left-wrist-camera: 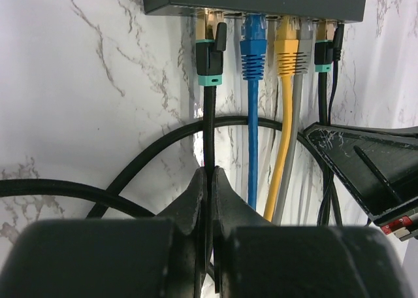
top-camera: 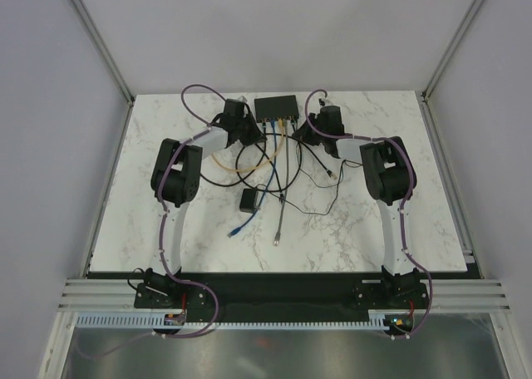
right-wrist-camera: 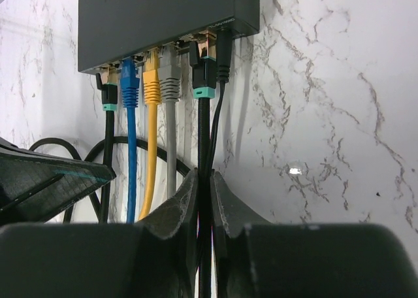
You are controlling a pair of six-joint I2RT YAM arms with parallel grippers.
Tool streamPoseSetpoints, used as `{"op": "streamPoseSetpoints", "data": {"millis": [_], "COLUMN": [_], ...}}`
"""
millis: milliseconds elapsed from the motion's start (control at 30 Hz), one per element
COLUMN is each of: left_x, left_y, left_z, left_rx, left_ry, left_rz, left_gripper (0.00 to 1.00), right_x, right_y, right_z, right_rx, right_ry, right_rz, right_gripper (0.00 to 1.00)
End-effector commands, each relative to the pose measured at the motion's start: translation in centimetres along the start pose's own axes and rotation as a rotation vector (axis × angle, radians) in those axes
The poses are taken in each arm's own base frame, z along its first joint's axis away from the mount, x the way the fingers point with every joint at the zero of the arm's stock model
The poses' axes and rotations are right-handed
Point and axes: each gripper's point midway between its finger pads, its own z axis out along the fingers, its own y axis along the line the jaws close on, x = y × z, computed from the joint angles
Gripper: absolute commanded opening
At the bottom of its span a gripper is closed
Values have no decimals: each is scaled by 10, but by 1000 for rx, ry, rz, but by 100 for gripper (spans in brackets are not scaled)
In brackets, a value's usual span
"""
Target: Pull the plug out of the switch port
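Observation:
The black switch [top-camera: 277, 106] lies at the back middle of the marble table, its ports facing me. Its sockets hold a black plug with a teal band [left-wrist-camera: 210, 61], a blue plug [left-wrist-camera: 253, 49], a yellow plug [left-wrist-camera: 287, 51], a grey one, and a second black-teal plug [right-wrist-camera: 203, 72]. My left gripper [left-wrist-camera: 210, 172] is shut on the black cable of the leftmost black-teal plug, a short way below it. My right gripper [right-wrist-camera: 204, 175] is shut on the black cable of the rightmost black-teal plug. Both grippers [top-camera: 253, 132] [top-camera: 301, 134] sit just in front of the switch.
Cables run in loops towards me from the switch. A small squarish black block [top-camera: 249, 199] lies among them, with a loose blue cable end [top-camera: 238, 228] and a grey one [top-camera: 277, 233]. The other gripper's body shows in each wrist view [left-wrist-camera: 366, 167] [right-wrist-camera: 46, 177].

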Motion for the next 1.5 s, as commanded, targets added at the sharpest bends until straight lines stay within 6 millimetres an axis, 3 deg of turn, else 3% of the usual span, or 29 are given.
{"op": "streamPoseSetpoints", "data": {"millis": [0,233,367,567,867,1033,1200,1267,1467], "left_x": [0,17,27,55,57,48,41,35,13], "left_y": [-13,-6,-13,-8,-10,-10,-7,-9,-22], "left_z": [-17,-23,-29,-37,-43,-47,-55,-62,-77], "left_rx": [6,-14,-9,-27,-20,-36,-66,-67,-55], "left_ry": [-10,2,-7,12,-19,-47,-89,-110,-164], "left_rz": [-8,-27,-12,-28,-29,-24,-13,0,65], "left_gripper": [2,2,2,2,2,20,53,60,62], "right_x": [-2,13,17,25,28,28,26,24,13], "right_y": [12,10,14,11,15,24,29,30,22], "right_z": [-5,-14,-26,-33,-45,-50,-55,-58,-64], "right_rx": [-40,-44,-42,-38,-40,-81,-101,-99,-32], "right_ry": [-4,19,14,33,40,43,42,37,19], "right_rz": [-24,-14,-25,-25,-49,-53,-63,-79,-121], "right_gripper": [16,12,10,10,12,12,21,25,51]}}
